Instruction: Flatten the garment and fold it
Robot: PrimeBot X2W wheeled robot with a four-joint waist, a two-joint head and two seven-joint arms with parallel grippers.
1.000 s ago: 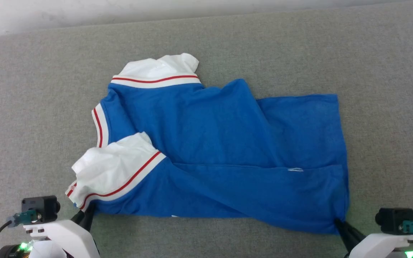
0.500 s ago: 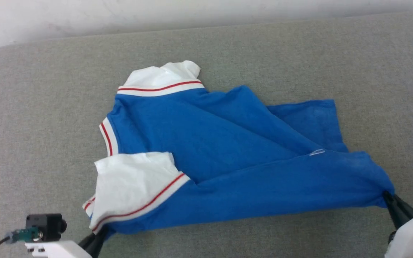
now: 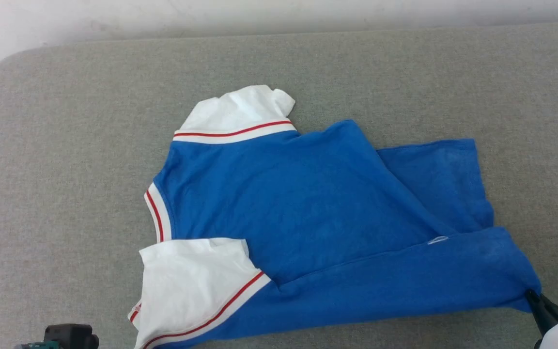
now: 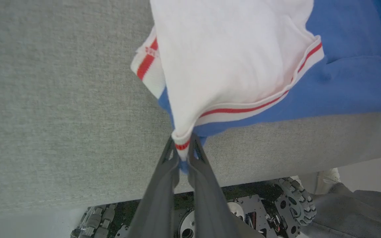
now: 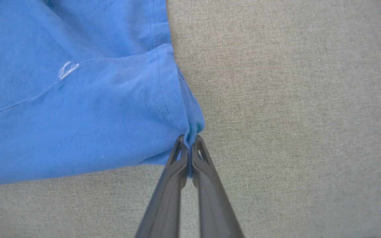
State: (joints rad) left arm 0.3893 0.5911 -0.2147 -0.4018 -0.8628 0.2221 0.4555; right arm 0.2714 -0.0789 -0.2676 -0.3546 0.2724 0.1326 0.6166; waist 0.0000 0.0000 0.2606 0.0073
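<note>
Both clamped: left gripper (image 4: 184, 149) on shirt (image 3: 308, 203) sleeve, right gripper (image 5: 189, 141) on hem | sleeve bottom cropped in head view | grey table (image 3: 66, 145), white wall (image 3: 259, 14)

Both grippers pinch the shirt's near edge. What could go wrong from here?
The left gripper clamps only the tip of the white sleeve; a hard pull may free it.
The right gripper holds a small bunched hem corner: same risk.
The garment lies near the table edge; further dragging might pull it off.
</note>
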